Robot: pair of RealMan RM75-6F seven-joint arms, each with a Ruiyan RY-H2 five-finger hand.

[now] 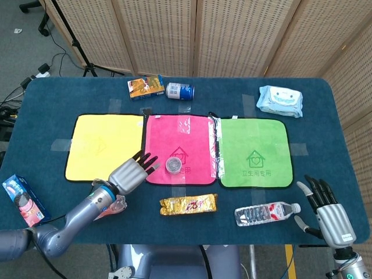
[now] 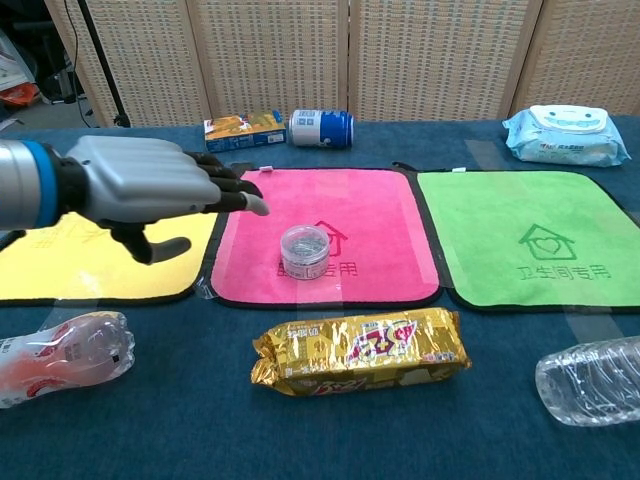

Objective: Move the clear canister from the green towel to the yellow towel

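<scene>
A dark blue cloth covered the counter (image 1: 52,99), with woven folding screens (image 1: 174,35) standing behind it and grey floor with cables at the far left. Three towels lay taped side by side: the yellow towel (image 1: 102,145), a pink towel (image 1: 186,131) and the green towel (image 1: 253,152). The clear canister (image 1: 174,165) stood upright on the pink towel. The left robot hand (image 1: 131,173) hovered just beside it, fingers spread, holding nothing. The right robot hand (image 1: 328,212) hovered spread at the counter's near right corner, near a lying water bottle (image 1: 266,213).
</scene>
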